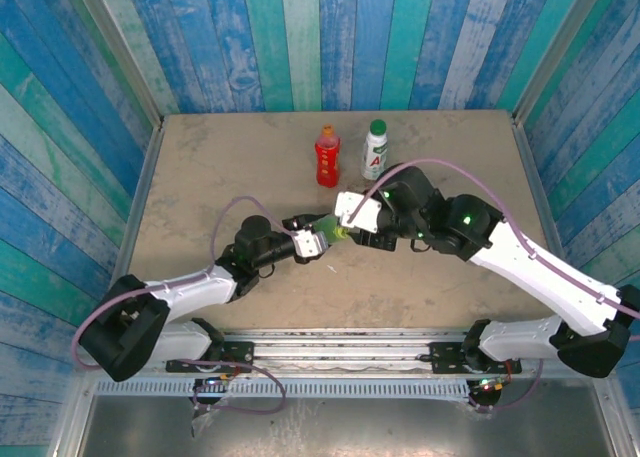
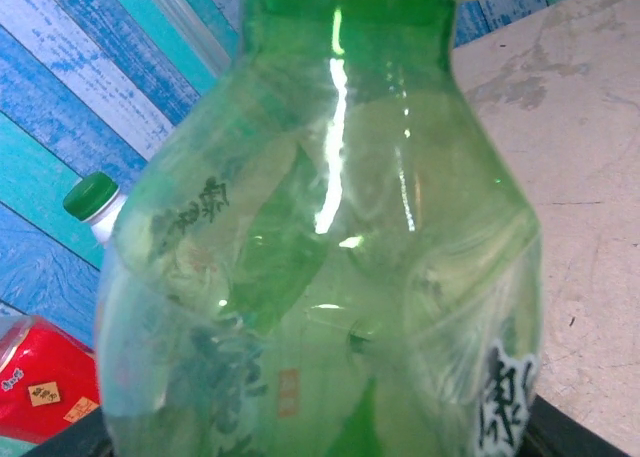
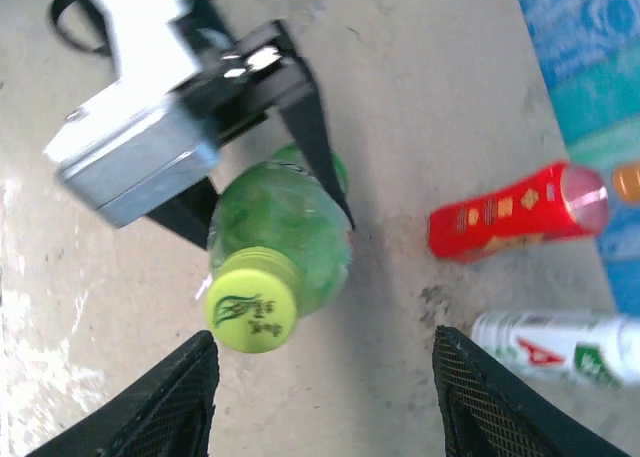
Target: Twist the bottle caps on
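My left gripper (image 1: 316, 239) is shut on the clear green bottle (image 1: 329, 231), holding it tilted above the table. In the right wrist view the left gripper's black fingers (image 3: 315, 137) clasp the green bottle (image 3: 285, 212). The yellow-green cap (image 3: 250, 307) sits on the bottle's neck. My right gripper (image 3: 322, 345) stands open just in front of the cap, its fingers wide apart and touching nothing. The green bottle (image 2: 330, 257) looms large in the left wrist view. The red bottle (image 1: 327, 159) carries an orange cap (image 1: 327, 132). The white bottle (image 1: 376, 153) carries a dark green cap (image 1: 377, 126).
The red bottle (image 3: 500, 212) and the white bottle (image 3: 550, 345) stand side by side at the back of the tan table (image 1: 200, 177), beyond both grippers. Blue and teal plank walls (image 1: 80, 97) enclose the table on three sides.
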